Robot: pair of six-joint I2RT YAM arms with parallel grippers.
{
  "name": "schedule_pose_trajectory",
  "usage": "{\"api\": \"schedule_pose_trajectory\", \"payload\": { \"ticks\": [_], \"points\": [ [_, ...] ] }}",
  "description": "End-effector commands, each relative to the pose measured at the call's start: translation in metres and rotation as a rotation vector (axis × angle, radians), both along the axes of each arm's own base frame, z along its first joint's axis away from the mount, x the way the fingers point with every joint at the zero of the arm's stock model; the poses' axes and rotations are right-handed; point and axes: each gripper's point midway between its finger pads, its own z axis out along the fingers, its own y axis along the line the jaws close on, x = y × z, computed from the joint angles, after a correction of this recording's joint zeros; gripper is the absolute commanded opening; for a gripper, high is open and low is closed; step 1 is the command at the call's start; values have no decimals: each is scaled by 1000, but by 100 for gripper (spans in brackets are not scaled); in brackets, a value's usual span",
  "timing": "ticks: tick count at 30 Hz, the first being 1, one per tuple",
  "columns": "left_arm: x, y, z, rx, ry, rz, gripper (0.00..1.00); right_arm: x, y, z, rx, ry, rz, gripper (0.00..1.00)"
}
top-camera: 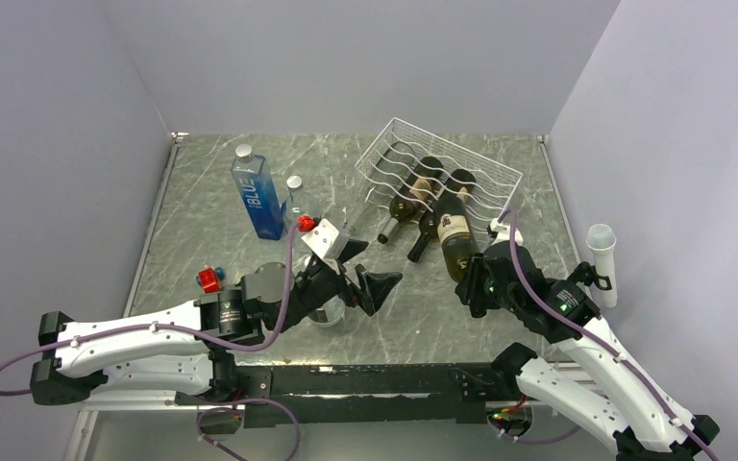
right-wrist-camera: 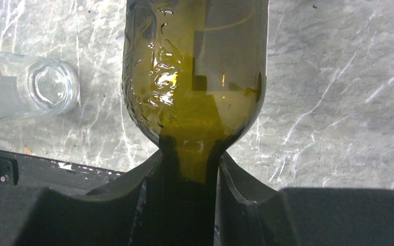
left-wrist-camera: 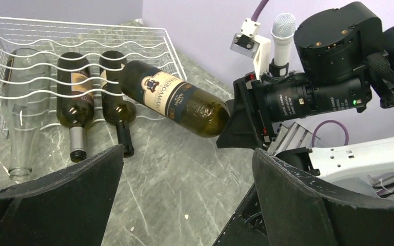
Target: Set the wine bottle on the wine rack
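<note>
The white wire wine rack (top-camera: 439,154) stands at the back right and holds two dark bottles (top-camera: 413,197), necks pointing forward. In the left wrist view the rack (left-wrist-camera: 10,31) also holds a clear bottle (left-wrist-camera: 18,113). My right gripper (top-camera: 473,283) is shut on the neck of a green wine bottle (top-camera: 456,235) with a cream label. The bottle is tilted, with its base over the rack's front right edge (left-wrist-camera: 177,100). The right wrist view shows the neck clamped between my fingers (right-wrist-camera: 190,174). My left gripper (top-camera: 370,283) is open and empty, left of the bottle.
A tall blue water bottle (top-camera: 258,197) and a small clear bottle (top-camera: 295,192) stand at the back left. A clear glass vessel (right-wrist-camera: 51,87) lies near the front edge by the left arm. A white microphone-like object (top-camera: 601,254) stands at the right wall.
</note>
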Motion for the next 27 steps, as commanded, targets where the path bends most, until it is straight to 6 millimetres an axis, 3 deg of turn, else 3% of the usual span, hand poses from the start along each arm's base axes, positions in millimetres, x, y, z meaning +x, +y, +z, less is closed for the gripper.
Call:
{"api": "schedule_pose_trajectory", "payload": {
  "ticks": [1,7,11,15,23,27],
  "points": [
    [4,11,28,-90,15,50,99,6,7,28,69,-99,23,0],
    [7,19,26,-94,21,79,99,-10,9,37,89,-82,101,0],
    [8,22,25,-89,23,89,99,-16,15,25,97,-37,131,0],
    [16,30,22,-99,47,154,99,-11,15,8,107,-8,69,0],
    [21,44,19,-107,75,212,99,-4,-5,5,85,-30,-84,0],
    [20,47,22,-127,69,205,99,-5,-10,-7,44,-4,-99,0]
  ]
}}
